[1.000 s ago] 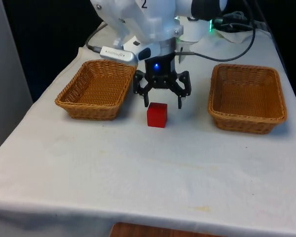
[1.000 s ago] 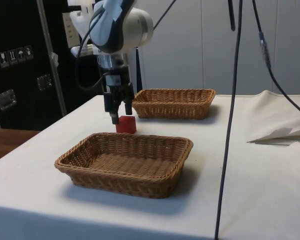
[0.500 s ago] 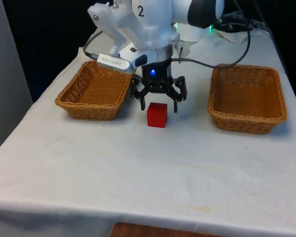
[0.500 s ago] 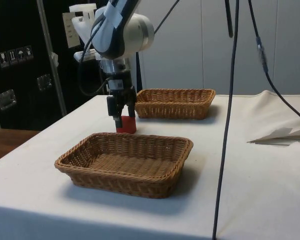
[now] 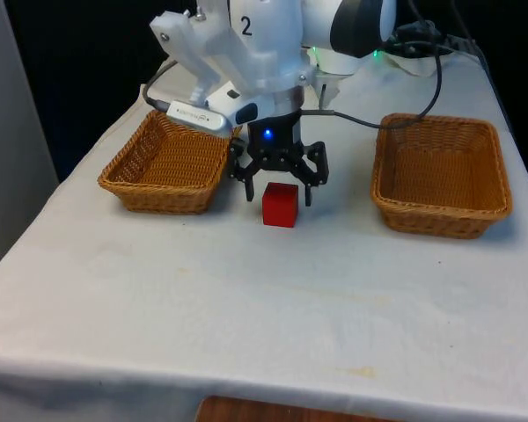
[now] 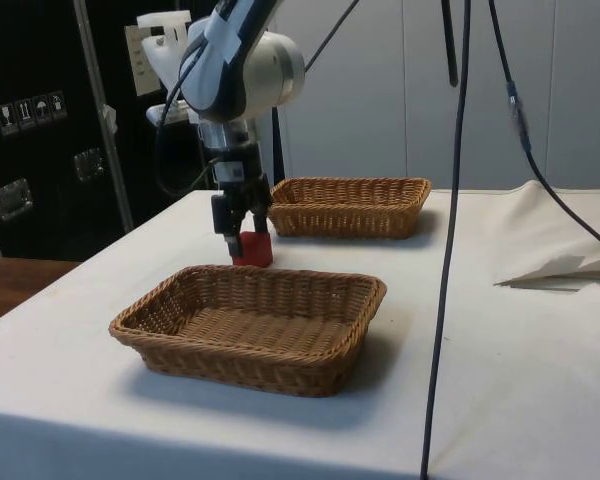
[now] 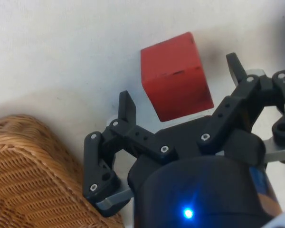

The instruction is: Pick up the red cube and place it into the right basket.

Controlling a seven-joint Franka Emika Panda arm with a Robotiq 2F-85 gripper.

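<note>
Red cube [image 5: 280, 204] on the white cloth [image 5: 273, 299] at centre of the front view, between two wicker baskets — one at centre-left [image 5: 169, 160], one at centre-right [image 5: 442, 174]. Gripper [image 5: 278, 186] low over the cube, fingers spread wide, one tip to each side, not touching it — cf. wrist view [image 7: 180, 102]. Side view: cube [image 6: 250, 249] sits just beyond the near basket [image 6: 250, 325], gripper [image 6: 238, 225] directly above it.
</note>
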